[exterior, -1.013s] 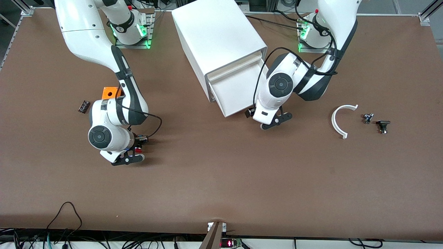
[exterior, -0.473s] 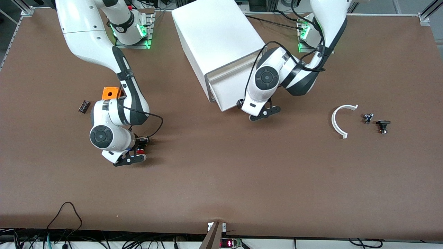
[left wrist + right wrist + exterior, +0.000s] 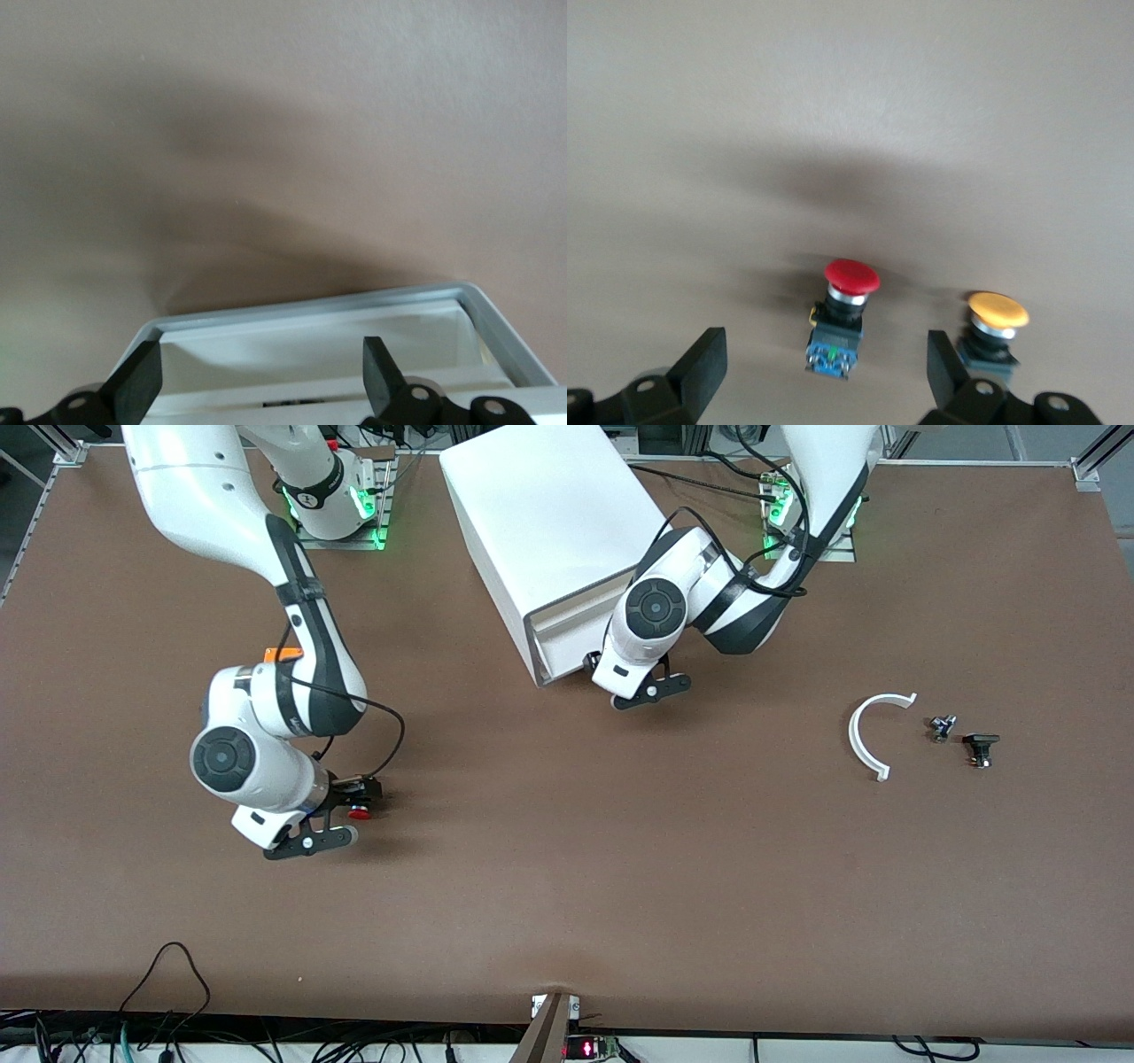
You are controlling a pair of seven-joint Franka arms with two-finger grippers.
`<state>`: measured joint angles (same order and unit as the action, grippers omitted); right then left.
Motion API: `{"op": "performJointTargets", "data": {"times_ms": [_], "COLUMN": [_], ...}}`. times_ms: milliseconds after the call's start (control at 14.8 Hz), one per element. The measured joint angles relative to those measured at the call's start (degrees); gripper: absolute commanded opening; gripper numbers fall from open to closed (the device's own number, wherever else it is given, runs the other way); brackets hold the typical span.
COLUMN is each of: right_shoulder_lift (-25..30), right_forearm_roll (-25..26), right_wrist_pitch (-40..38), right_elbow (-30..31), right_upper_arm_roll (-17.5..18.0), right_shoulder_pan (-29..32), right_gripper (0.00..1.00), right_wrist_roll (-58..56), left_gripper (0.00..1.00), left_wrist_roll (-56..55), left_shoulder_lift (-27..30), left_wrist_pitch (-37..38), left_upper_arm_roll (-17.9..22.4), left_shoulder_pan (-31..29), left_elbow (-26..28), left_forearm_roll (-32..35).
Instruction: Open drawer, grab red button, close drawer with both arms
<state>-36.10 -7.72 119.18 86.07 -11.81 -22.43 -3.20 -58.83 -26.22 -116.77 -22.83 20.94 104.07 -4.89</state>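
The red-capped button (image 3: 359,812) lies on the table, toward the right arm's end. My right gripper (image 3: 341,815) is open well above it. In the right wrist view the button (image 3: 849,292) lies between the open fingers (image 3: 700,367) of the right gripper (image 3: 824,372), untouched. The drawer (image 3: 567,638) is pushed almost fully into the white cabinet (image 3: 549,522). My left gripper (image 3: 620,677) is at the drawer's front, open. In the left wrist view the drawer's rim (image 3: 310,307) shows past the left gripper (image 3: 260,376).
A yellow-capped button (image 3: 998,312) lies beside the red one. An orange box (image 3: 282,654) is half hidden by the right arm. A white curved piece (image 3: 864,735) and two small dark parts (image 3: 941,728) (image 3: 979,746) lie toward the left arm's end.
My left gripper has moved toward the cabinet and the drawer has slid in with it. My right hand has shifted toward its own end, baring more of the red button.
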Motion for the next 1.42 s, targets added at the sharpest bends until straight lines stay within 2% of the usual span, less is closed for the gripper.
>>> {"op": "performJointTargets", "data": {"times_ms": [608, 810, 1013, 1215, 1418], "right_shoulder_lift": [9.9, 12.9, 17.0, 20.6, 24.2], "right_forearm_roll": [0.1, 0.1, 0.6, 3.7, 5.8], "right_wrist_pitch": [-6.7, -9.7, -13.4, -17.1, -20.5], "right_elbow": [0.0, 0.0, 0.1, 0.3, 0.7], "right_upper_arm_roll": [-0.8, -0.5, 3.7, 8.4, 11.0], "right_shoulder_pan": [0.5, 2.7, 9.0, 14.2, 17.0], "right_gripper": [1.0, 1.0, 1.0, 1.0, 1.0], "right_wrist_roll": [0.0, 0.0, 0.2, 1.6, 3.1], "left_gripper": [1.0, 1.0, 1.0, 1.0, 1.0], "left_wrist_roll": [0.0, 0.0, 0.0, 0.0, 1.6], "left_shoulder_lift": [0.0, -0.1, -0.2, -0.2, -0.2], "left_wrist_pitch": [0.1, 0.1, 0.1, -0.1, 0.6], "left_upper_arm_roll": [-2.0, -2.6, -2.6, -2.2, -1.4], "left_shoulder_pan": [0.8, 0.9, 0.9, -0.2, -4.8], "left_elbow": [0.6, 0.6, 0.6, -0.3, -3.2], "left_forearm_roll": [-2.2, -3.5, -3.7, -3.7, -2.5]}}
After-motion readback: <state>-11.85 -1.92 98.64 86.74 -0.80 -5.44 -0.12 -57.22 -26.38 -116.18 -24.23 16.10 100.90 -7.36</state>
